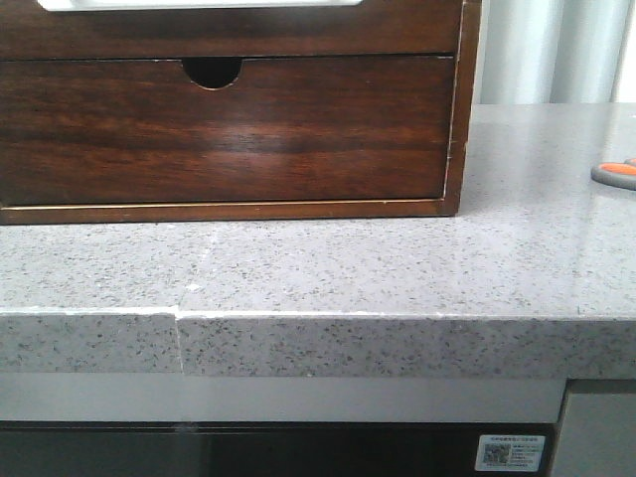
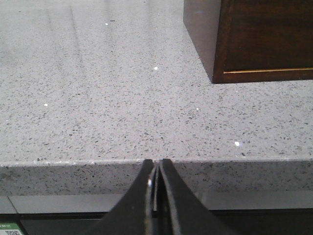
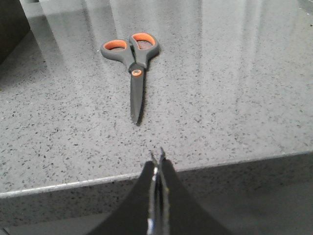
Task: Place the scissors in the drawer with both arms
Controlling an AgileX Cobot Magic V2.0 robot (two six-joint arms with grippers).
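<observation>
You have a speckled grey stone counter (image 1: 328, 268) with the wooden cabinet (image 1: 229, 129) standing on it; the top drawer (image 1: 248, 30) is shut. The scissors (image 3: 133, 61) lie flat on the counter, well to the cabinet's right. Both the left gripper (image 2: 155, 169) and right gripper (image 3: 156, 159) have fingers pressed together, holding nothing, at the counter's front edge.

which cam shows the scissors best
The right wrist view: the whole scissors lie closed on the countertop, blades toward the camera. The front view catches only a handle loop at its right edge; the left wrist view shows none of them.
</observation>
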